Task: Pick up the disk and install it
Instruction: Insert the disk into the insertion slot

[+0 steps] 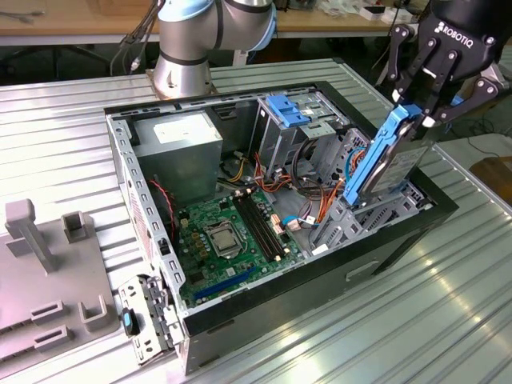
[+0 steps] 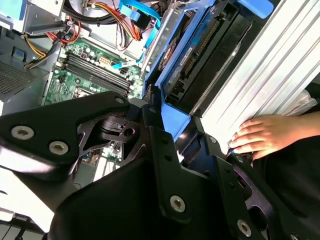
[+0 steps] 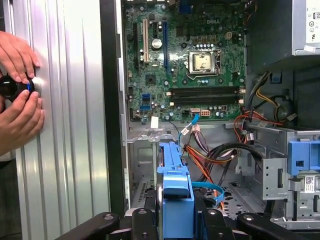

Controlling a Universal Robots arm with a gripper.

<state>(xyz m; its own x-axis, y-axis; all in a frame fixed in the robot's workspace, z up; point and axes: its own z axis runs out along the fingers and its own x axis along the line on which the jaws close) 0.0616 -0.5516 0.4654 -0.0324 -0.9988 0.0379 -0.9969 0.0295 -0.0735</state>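
The disk (image 1: pixel 402 164) is a grey metal drive in a bright blue carrier. It hangs tilted, its lower end down in the drive bay (image 1: pixel 376 212) at the exterior view's right side of the open computer case (image 1: pixel 320 280). My gripper (image 1: pixel 422 112) is shut on the carrier's upper end. In the second wrist view the disk (image 2: pixel 192 55) slants away from my gripper (image 2: pixel 172 125) toward the bay. In the first wrist view the blue carrier (image 3: pixel 175 182) stands between my black fingers (image 3: pixel 142 220).
Inside the case are a green motherboard (image 1: pixel 232 232), a power supply (image 1: pixel 180 144), orange and blue cables (image 3: pixel 210 155) and a lighter blue latch plate (image 1: pixel 288 108). A person's hands (image 3: pixel 17 100) rest on the ribbed table beside the case. Grey fixtures (image 1: pixel 48 272) stand at the exterior view's left.
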